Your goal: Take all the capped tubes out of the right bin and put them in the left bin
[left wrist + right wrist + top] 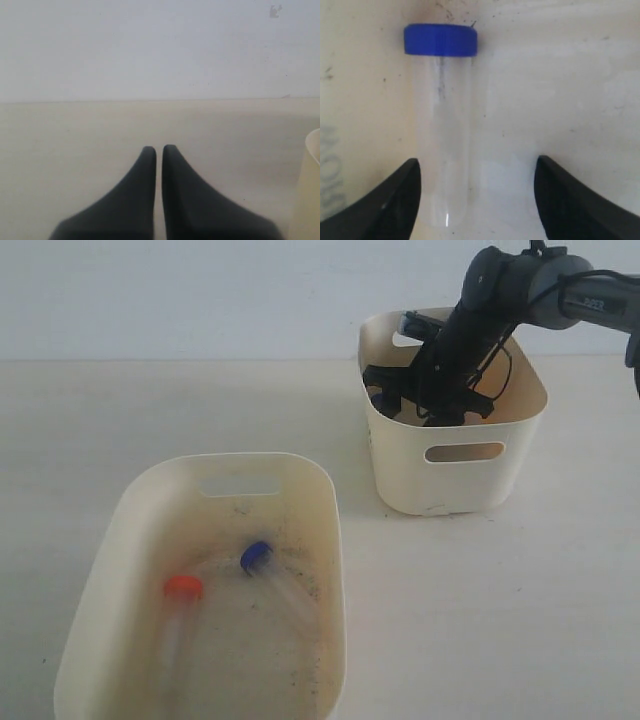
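Currently, the risks run from the near edge of the tabletop to the far edge.

Near edge, toward the left corner: the left bin (pixel 115 550) holds an orange-capped tube (pixel 182 589) and a blue-capped tube (pixel 256 556), both lying on the speckled floor. A tube released from too high is likely to strike these two and bounce; the walls should contain it.

The left gripper (pixel 159 148) is closed on nothing, its fingers almost touching, and it hangs above bare tabletop with a cream bin wall just beside it. It does not appear in the exterior view, so its clearance from the transfer path cannot be judged.

Far edge, toward the right corner: the right arm reaches down inside the right bin (pixel 400 475). Lifting off-line could catch the wall and drag or tip the bin.

The main hazard is the grasp. The right gripper (pixel 477 162) is partly open and holds nothing. The target tube (pixel 442 135) lies flat on the bin floor between the fingers but off-centre — just beside one finger and well apart from the other. On closing, the nearer finger is likely to touch first and roll the round, smooth body aside. The fingertips flank only the closed end, while the blue cap (pixel 440 40) points away from the gripper. A grip that far from the middle may let the tube pivot or slip out.

Whether another tube lies in the right bin cannot be told.
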Controlling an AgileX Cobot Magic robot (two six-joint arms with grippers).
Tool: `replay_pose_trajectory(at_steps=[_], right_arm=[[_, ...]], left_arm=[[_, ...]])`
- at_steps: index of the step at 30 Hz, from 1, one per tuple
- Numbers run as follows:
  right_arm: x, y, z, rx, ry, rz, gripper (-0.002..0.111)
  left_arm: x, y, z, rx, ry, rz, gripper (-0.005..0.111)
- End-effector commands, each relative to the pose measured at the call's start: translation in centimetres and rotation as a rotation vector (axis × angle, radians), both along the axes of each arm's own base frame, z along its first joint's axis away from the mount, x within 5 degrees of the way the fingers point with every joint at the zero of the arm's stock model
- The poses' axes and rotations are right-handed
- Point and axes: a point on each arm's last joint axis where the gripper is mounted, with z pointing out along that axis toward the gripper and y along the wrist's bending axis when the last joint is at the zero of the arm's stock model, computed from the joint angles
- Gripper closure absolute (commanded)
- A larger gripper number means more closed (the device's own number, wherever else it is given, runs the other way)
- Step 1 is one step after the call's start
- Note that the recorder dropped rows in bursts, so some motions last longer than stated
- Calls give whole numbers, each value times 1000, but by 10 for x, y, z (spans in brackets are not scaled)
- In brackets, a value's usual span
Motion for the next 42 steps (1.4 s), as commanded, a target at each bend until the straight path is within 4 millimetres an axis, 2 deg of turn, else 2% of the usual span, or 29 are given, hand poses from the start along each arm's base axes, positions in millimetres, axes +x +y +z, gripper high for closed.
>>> replay_pose_trajectory(at_steps=[1, 5, 9, 13, 15, 16, 20, 22, 24, 27, 30, 31, 35, 39, 42], right_arm=[[-2, 2, -15, -21, 28, 14, 46], [-2, 2, -15, -20, 30, 16, 44], [-3, 2, -15, -28, 35, 21, 28], [-3, -3, -16, -77, 42, 19, 28], [-3, -6, -17, -111, 47, 14, 33], [-4, -9, -18, -149, 51, 9, 46], [-3, -10, -18, -165, 48, 13, 69], [-3, -10, -17, -164, 39, 11, 77], [-2, -10, -16, -162, 37, -1, 80], [-2, -10, -16, -161, 36, -3, 72], [-2, -9, -11, -144, 24, -7, 50], [-1, -9, -7, -141, 12, -9, 46], [0, -9, 20, -147, -86, 49, 45], [-1, -6, 18, -156, -106, 201, 45], [-1, -4, 18, -136, -107, 201, 45]], left_arm=[[0, 0, 2, -8, -10, -7, 103], [0, 0, 2, -8, -10, -7, 103], [0, 0, 2, -8, -10, -7, 103], [0, 0, 2, -8, -10, -7, 103], [0, 0, 2, -8, -10, -7, 103], [0, 0, 2, -8, -10, -7, 103], [0, 0, 2, -8, -10, -7, 103], [0, 0, 2, -8, -10, -7, 103], [0, 0, 2, -8, -10, -7, 103], [0, 0, 2, -8, -10, -7, 103], [0, 0, 2, -8, -10, -7, 103], [0, 0, 2, -8, -10, -7, 103], [0, 0, 2, -8, -10, -7, 103], [0, 0, 2, -8, -10, -7, 103], [0, 0, 2, -8, -10, -7, 103]])
